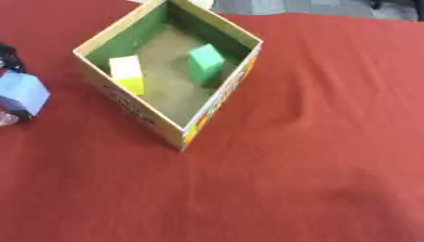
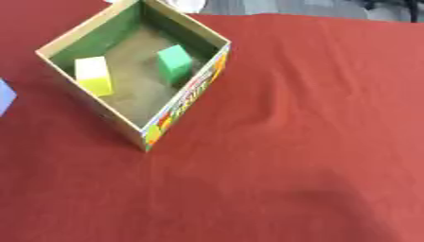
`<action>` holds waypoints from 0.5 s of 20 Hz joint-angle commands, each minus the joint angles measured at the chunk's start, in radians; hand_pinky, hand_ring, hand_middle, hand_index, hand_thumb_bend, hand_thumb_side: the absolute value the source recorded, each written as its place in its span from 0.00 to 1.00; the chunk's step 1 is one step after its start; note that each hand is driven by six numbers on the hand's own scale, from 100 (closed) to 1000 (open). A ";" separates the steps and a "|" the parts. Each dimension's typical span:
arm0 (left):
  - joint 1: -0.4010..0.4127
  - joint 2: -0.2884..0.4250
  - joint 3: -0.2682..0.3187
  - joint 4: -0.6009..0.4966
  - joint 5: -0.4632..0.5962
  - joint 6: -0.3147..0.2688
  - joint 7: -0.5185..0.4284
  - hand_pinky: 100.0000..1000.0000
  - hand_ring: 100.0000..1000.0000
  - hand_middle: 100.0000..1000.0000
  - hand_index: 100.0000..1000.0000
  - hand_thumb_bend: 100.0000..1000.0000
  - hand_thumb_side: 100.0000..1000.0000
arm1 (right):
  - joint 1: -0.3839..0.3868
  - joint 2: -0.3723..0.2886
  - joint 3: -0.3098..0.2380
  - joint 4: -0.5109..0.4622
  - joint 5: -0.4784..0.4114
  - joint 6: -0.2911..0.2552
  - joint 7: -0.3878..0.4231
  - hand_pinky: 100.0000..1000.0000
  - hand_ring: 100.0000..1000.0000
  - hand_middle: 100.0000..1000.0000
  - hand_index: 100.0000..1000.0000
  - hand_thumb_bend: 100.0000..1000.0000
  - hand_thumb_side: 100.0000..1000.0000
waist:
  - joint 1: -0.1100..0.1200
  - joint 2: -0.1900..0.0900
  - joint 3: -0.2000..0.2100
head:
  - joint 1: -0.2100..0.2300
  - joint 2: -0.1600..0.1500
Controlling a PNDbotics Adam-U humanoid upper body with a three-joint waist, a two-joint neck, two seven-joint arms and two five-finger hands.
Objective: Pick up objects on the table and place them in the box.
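Note:
An open cardboard box (image 1: 222, 90) with green inner walls stands on the red tablecloth, turned corner-on to me. Inside it lie a yellow block (image 1: 127, 73) by the left wall and a green block (image 1: 205, 64) nearer the right wall. At the left edge of the left eye view, a light blue block (image 1: 23, 92) sits left of the box, level with its near left wall. Black parts of my left hand (image 1: 8, 59) show above and below this block, closed round it. Most of the hand is cut off by the frame. The right eye view shows only a sliver of the blue block (image 2: 4, 97).
Red cloth (image 1: 314, 151) covers the table to the right of and in front of the box, with a few soft folds. Beyond the far edge lies grey floor (image 1: 314, 5). A pale object (image 1: 203, 3) shows just behind the box's far corner.

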 commanded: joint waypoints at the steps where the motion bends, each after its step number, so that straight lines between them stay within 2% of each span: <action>1: -0.014 0.019 0.002 -0.018 0.034 -0.003 -0.007 0.64 0.76 0.51 0.60 0.34 0.28 | 0.011 -0.008 -0.009 -0.020 0.000 -0.204 0.207 1.00 1.00 0.48 0.72 0.00 0.41 | -0.006 -0.008 0.001 | -0.002 0.000; 3: -0.014 0.021 0.000 -0.031 0.054 -0.004 -0.005 0.63 0.74 0.48 0.57 0.31 0.26 | 0.013 -0.008 -0.010 -0.020 0.000 -0.202 0.207 1.00 1.00 0.48 0.72 0.00 0.41 | -0.006 -0.012 0.003 | -0.003 0.003; 10: -0.009 0.040 0.003 -0.098 0.129 0.004 -0.017 0.63 0.73 0.50 0.58 0.25 0.24 | 0.024 -0.012 -0.012 -0.020 0.000 -0.194 0.205 1.00 1.00 0.48 0.72 0.00 0.41 | -0.001 -0.031 0.017 | -0.013 0.019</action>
